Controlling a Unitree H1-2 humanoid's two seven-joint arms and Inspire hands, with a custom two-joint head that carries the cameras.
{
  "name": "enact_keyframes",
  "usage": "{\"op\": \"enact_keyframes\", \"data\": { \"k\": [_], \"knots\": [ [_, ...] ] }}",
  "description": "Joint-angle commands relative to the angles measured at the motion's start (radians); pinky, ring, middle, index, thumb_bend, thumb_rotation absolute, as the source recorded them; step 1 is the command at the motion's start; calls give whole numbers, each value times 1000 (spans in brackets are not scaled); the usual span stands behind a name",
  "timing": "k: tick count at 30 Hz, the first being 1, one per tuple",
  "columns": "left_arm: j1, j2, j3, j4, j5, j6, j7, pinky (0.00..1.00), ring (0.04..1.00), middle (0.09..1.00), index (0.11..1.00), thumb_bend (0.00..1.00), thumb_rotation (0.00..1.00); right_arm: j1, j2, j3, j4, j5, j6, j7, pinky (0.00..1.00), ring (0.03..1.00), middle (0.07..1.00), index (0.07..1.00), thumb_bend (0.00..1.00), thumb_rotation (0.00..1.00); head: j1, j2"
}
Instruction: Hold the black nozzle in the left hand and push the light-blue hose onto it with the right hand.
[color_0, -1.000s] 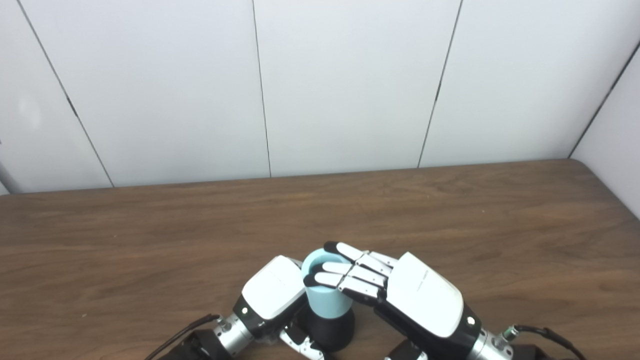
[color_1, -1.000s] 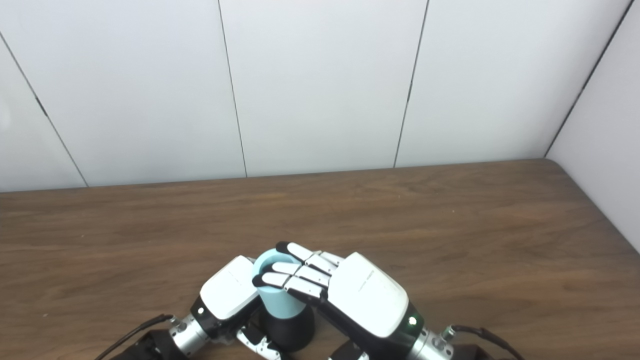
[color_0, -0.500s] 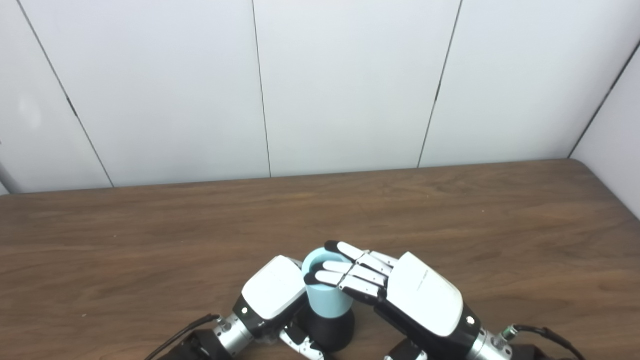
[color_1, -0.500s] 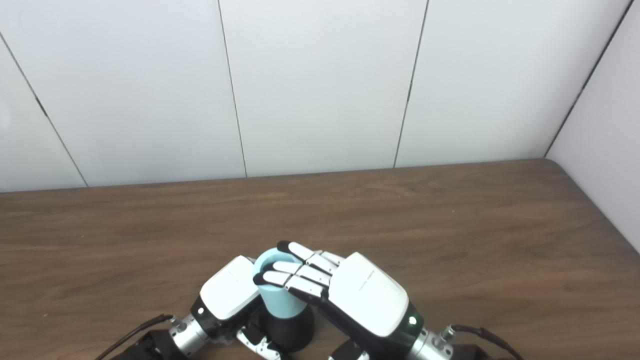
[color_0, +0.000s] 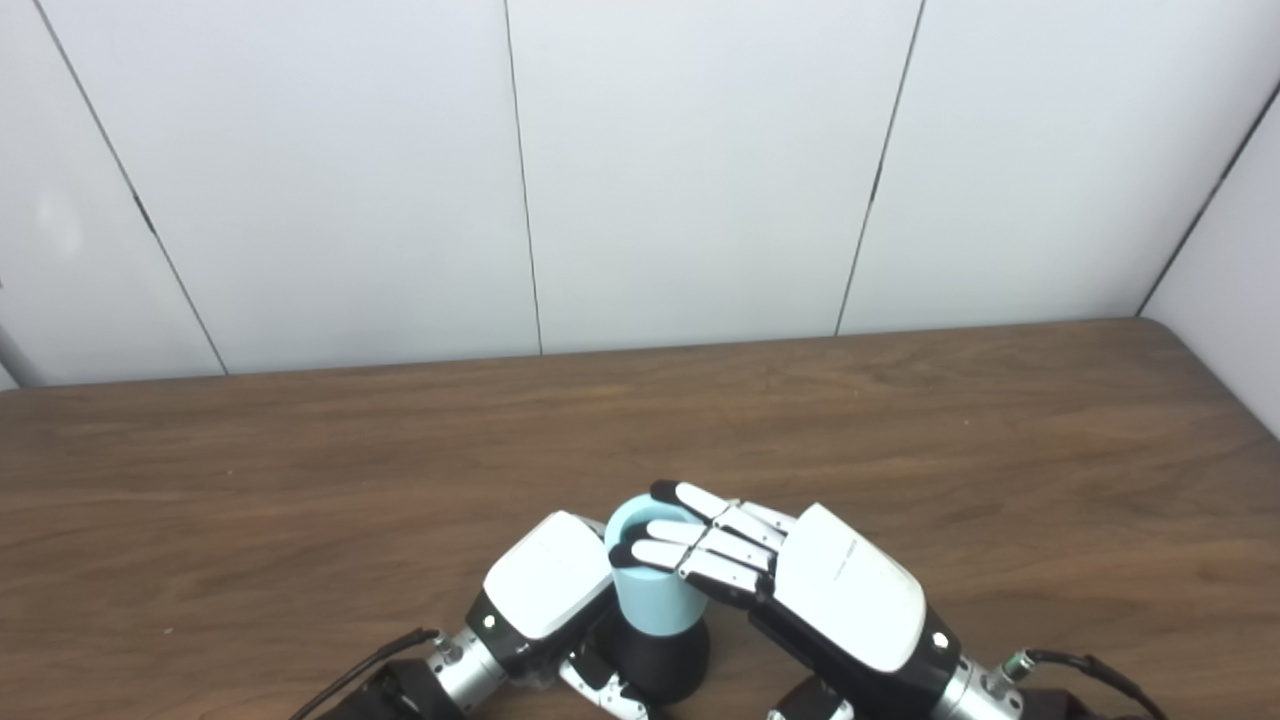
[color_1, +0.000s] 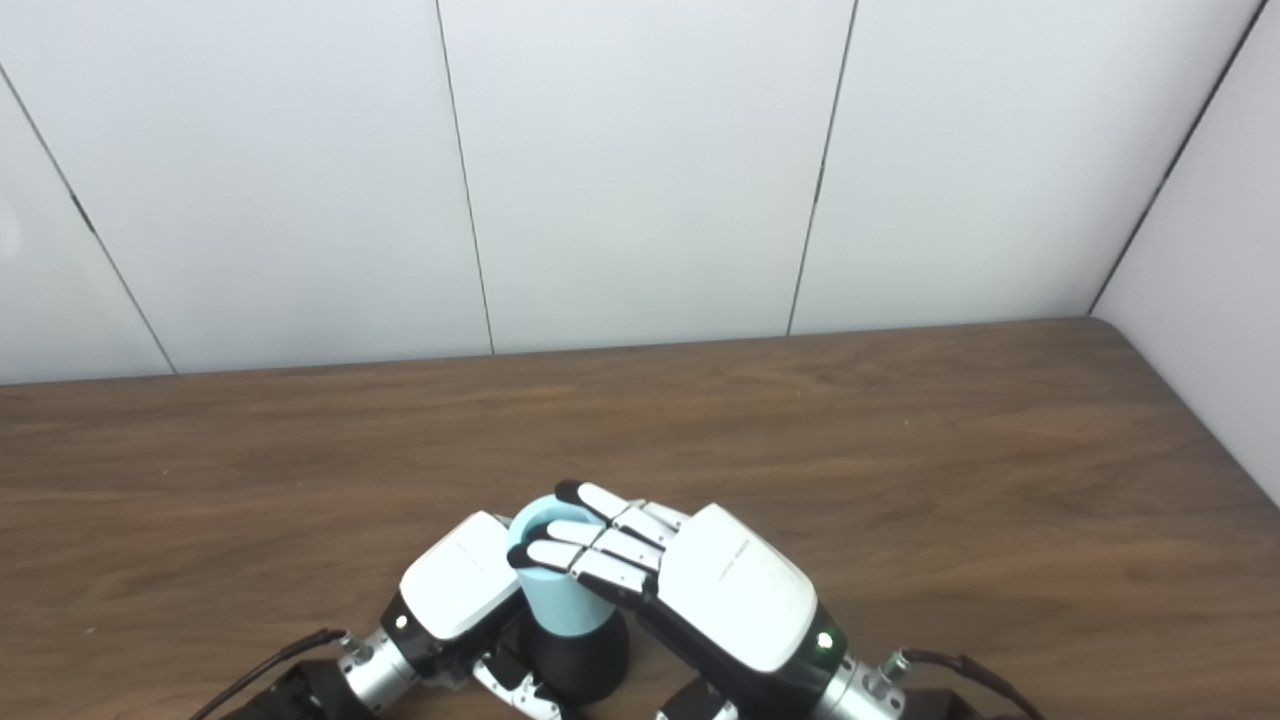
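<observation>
Light-blue, the short tubular hose (color_0: 652, 592) stands on the rounded black nozzle (color_0: 665, 662) near the table's front edge. The right hand (color_0: 800, 585) lays its fingers over the rim; the left hand (color_0: 548, 588) wraps the nozzle's base. Best to press straight down, nozzle braced.

No text, label, brand, number or sign can be read anywhere. The white back of the right hand (color_0: 850, 600) carries a faint grey line of small print near its middle, running crosswise to the fingers, but it is too small and blurred to make out. The back of the left hand (color_0: 548, 575) beside it shows plain white, with no marking.
</observation>
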Motion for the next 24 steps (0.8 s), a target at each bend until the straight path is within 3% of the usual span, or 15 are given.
{"op": "enact_keyframes", "data": {
  "k": [1, 10, 24],
  "knots": [
    [63, 10, -57, 37, 54, -20, -93, 315, 404, 494, 488, 503, 0, 67, -58, 44, 83, -61, 33, 145, 768, 836, 841, 802, 850, 848, 0, 1],
    [62, 14, -58, 25, 49, -12, -123, 319, 407, 494, 487, 503, 0, 69, -61, 45, 79, -61, 39, 153, 778, 838, 842, 798, 850, 838, 0, 2],
    [64, 12, -57, 28, 51, -13, -112, 302, 397, 474, 497, 503, 0, 74, -60, 47, 86, -62, 38, 146, 767, 827, 834, 795, 847, 835, 0, 4]
  ]
}}
